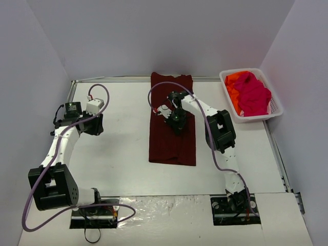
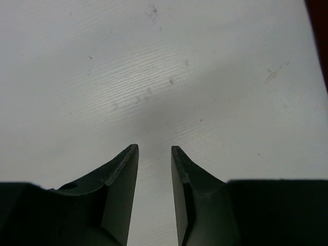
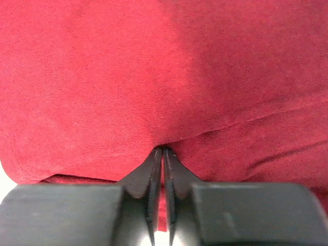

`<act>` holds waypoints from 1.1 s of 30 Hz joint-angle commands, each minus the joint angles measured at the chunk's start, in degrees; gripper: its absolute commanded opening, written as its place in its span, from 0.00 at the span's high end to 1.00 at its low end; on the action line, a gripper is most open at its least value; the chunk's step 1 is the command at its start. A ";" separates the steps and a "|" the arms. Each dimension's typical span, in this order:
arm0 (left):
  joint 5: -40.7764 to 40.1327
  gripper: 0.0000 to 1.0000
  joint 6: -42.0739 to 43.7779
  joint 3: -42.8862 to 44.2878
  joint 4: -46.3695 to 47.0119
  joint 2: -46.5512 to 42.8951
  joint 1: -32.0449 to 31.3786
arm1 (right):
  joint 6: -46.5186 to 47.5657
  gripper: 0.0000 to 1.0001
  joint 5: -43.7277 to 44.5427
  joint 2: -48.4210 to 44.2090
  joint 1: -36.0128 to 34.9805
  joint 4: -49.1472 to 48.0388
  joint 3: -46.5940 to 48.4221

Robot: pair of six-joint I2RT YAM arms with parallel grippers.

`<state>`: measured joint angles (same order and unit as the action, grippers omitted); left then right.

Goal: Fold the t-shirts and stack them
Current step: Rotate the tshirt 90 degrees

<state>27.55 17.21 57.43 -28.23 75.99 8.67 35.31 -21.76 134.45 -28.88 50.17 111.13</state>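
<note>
**A:** Start at the left. What's the left gripper (image 1: 95, 124) doing?

**B:** It hangs at about 9 o'clock from the table's (image 1: 123, 154) middle. Its fingers are apart with nothing between them. Its wrist view shows only bare tabletop under it, with a sliver of dark cloth off at 2 o'clock.

**A:** And in the centre?

**B:** The maroon t-shirt (image 1: 171, 146) lies flat as a long narrow strip running from 12 o'clock to 6 o'clock. No sleeves show, so I judge the sides are folded in. The right gripper (image 1: 178, 123) is down on it, a little toward 6 from the strip's middle. Its jaws are pressed together and the tips meet a crease in the cloth. I can't tell whether any fabric is nipped between them.

**A:** And on the right?

**B:** At 2 o'clock the white basket (image 1: 277, 110) holds the orange t-shirt (image 1: 233, 84) and the pink t-shirt (image 1: 253, 95). Both are bunched up and unfolded.

**A:** So how far along is it?

**B:** Early, I'd say. One shirt is partly folded and likely needs its cross folds. The other two haven't been laid out, and no stack has been started.
</note>
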 commanded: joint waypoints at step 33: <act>-26.67 0.57 11.35 -8.64 8.00 -2.52 -52.86 | -3.67 0.47 -4.61 -45.60 24.31 -19.41 -49.69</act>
<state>7.81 27.49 50.11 -25.76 72.60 -41.25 32.91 -23.68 90.19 -5.54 32.27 61.84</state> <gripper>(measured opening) 0.429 0.527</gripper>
